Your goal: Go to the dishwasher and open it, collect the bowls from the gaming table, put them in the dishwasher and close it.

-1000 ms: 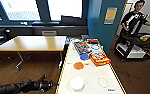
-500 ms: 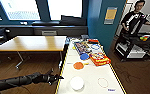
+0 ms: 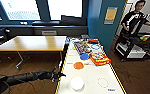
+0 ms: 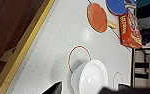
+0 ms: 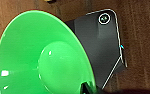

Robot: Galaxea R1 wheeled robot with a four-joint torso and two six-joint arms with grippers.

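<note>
The left end effector (image 3: 58, 75), whose grip I cannot tell, hovers at the table's (image 3: 91, 75) near left edge, with the orange paddle (image 3: 78, 65) farther and right of it; the right grips a green bowl (image 5: 43, 57).

The gaming table (image 3: 91, 75), white-topped with yellow edge trim, carries a white bowl (image 3: 77, 83), orange disc (image 3: 78, 65), blue disc (image 3: 84, 56) and a red box (image 3: 99, 58).

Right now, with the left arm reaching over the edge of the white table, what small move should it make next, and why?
Probably ease the left end effector forward to the white bowl. It sits at the gaming table edge, short of that nearest bowl. The orange paddle and blue paddle lie farther off.
</note>
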